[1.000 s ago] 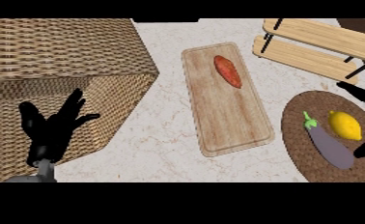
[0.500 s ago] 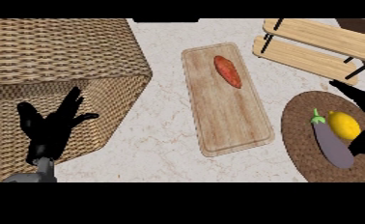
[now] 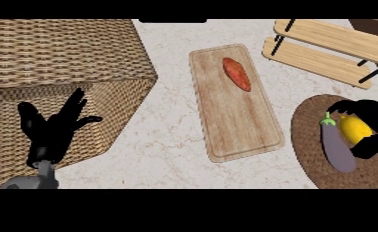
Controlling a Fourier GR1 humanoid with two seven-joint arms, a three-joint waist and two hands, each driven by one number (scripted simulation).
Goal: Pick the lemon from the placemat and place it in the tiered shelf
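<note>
Lemon sits on the placemat beside an eggplant, with the right hand curled round it, apparently to lift it toward the shelf above. A sweet potato lies on the board. The left hand rests open by the basket.

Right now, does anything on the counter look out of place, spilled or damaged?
Nothing stands out. The sweet potato lies on the cutting board, the eggplant and lemon on the placemat, right hand curled around the lemon. The left hand rests open by the wicker basket.
</note>
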